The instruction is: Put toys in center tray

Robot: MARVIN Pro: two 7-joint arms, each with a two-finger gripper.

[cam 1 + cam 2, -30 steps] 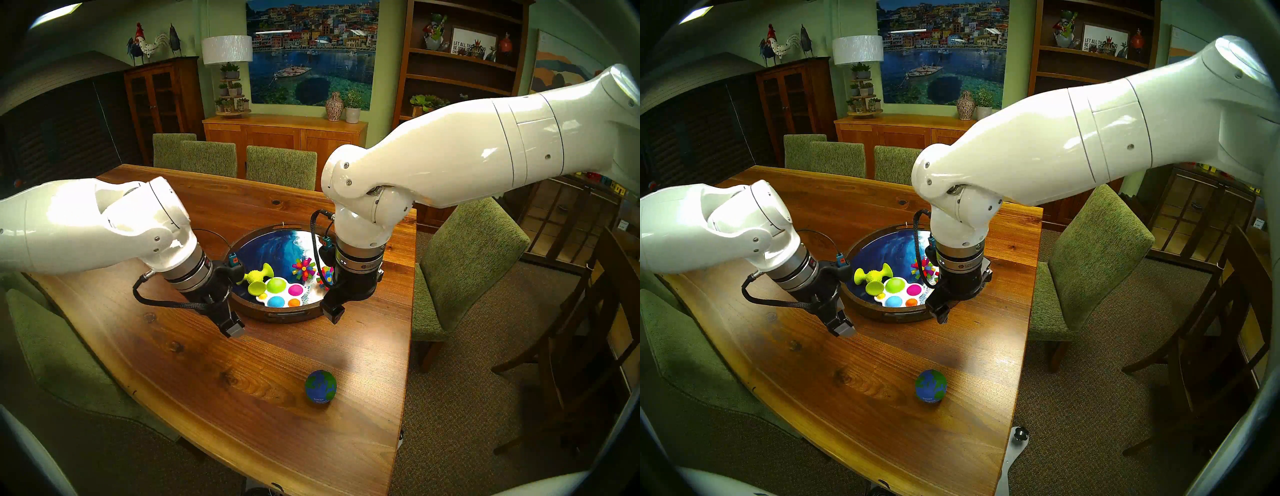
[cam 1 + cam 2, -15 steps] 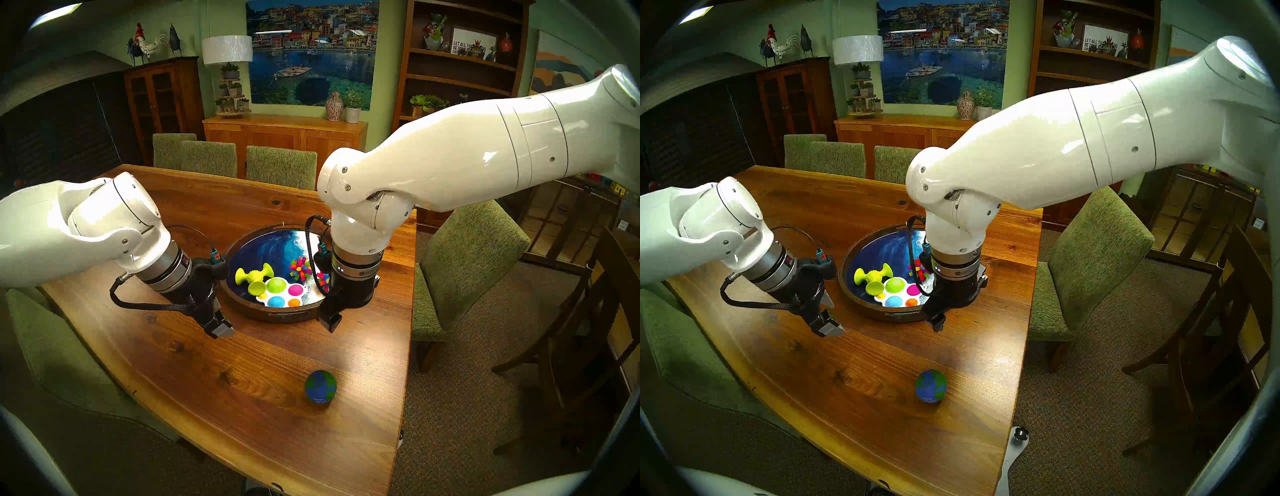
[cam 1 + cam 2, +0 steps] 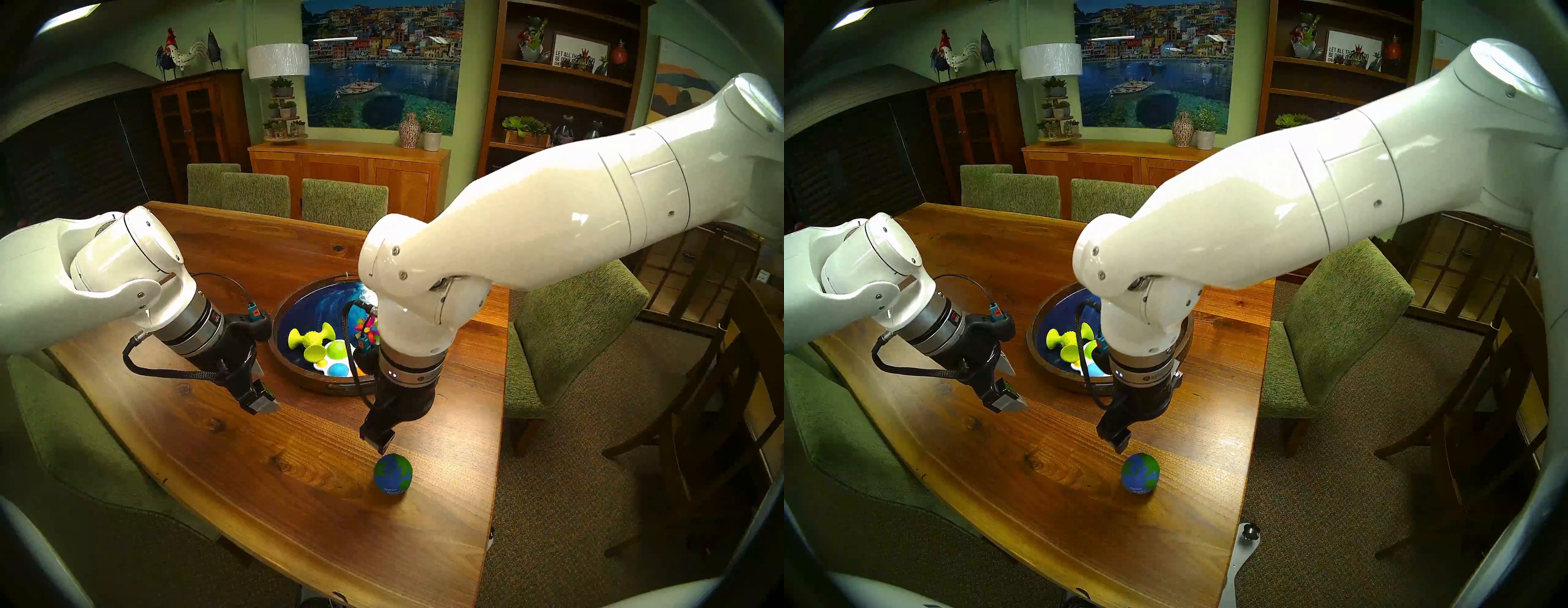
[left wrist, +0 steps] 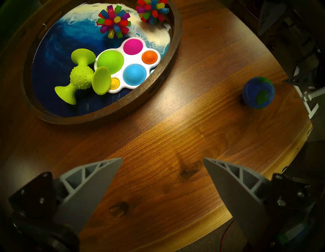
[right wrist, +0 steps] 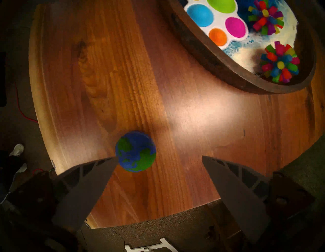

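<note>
**Globe ball sitting alone on the table, 4 toys lying in the tray**

The round tray (image 4: 175, 45) is showing a dark, smooth wooden rim with a slot handle, and a glossy base swirled in deep blue and foamy white. Inside it, the lime-green suction-cup piece (image 4: 81, 77) is lying on its side: a rubbery, knobbly ball with 3 flared cups. One cup is overlapping the white board (image 4: 126, 65), a flat, lobed plastic plate carrying 5 smooth domed bubbles in green, pink, orange, blue and yellow. Behind the board, 2 spiky balls (image 4: 113, 22) of stubby multicolour rods are resting on the white part of the base, one just beside the rim.

The globe ball (image 3: 393, 474), matte blue with green continents, is sitting on the table (image 3: 297, 488) well apart from the tray, near the table's front edge. Small pale lettering is running along its lower side, too tiny to read. The table is polished wood with strong grain and dark knots.

The right claw (image 5: 159, 159) is pointing down with its grey, ribbed fingers spread wide and empty, one fingertip overlapping the globe's edge in the wrist view. The left claw (image 4: 162, 160) is hanging spread and empty over bare table beside the tray.

A framed sign on the far shelf is reading "LET ALL TH…", the rest being hidden.
</note>
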